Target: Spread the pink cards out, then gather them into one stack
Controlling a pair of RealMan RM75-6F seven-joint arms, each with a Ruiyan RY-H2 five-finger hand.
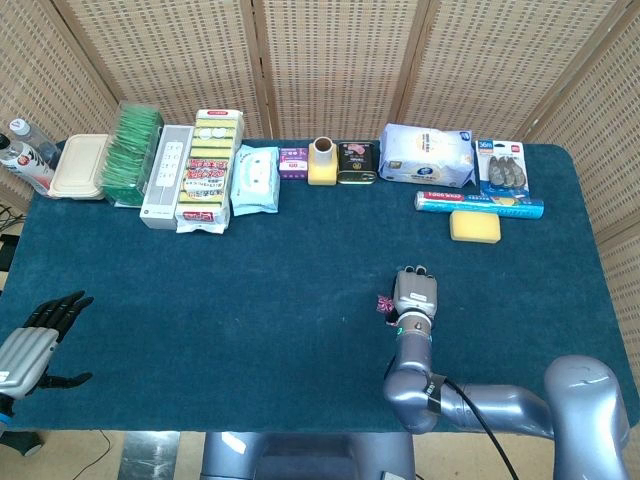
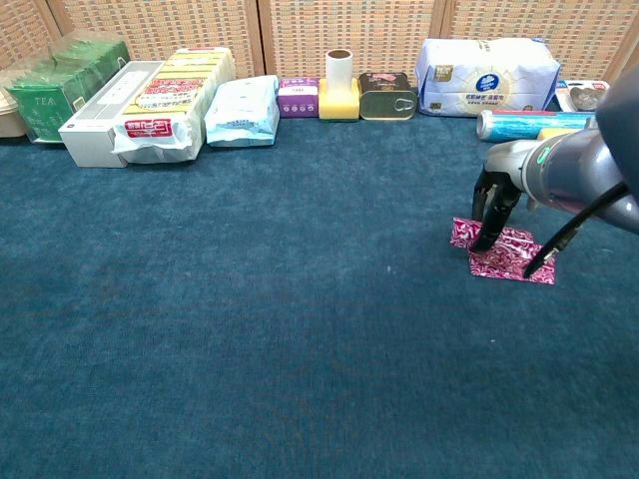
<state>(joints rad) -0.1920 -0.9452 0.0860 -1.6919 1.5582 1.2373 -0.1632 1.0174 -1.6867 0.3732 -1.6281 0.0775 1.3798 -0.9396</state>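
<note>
The pink patterned cards [image 2: 502,250] lie overlapped in a loose pile on the blue cloth at the right. My right hand [image 2: 507,206] stands over them with its fingertips [image 2: 483,239] pressing down on the pile. In the head view the right hand [image 1: 415,293] covers most of the pile, and only a corner of the cards [image 1: 384,304] shows at its left. My left hand [image 1: 32,345] hangs off the table's front left corner with its fingers spread and nothing in it.
Along the far edge stand a white box [image 1: 165,175], sponge packs [image 1: 209,167], a wipes pack [image 1: 255,179], a yellow holder [image 1: 321,162], a tin [image 1: 356,163], a tissue pack [image 1: 428,155], a foil roll [image 1: 480,203] and a yellow sponge [image 1: 474,227].
</note>
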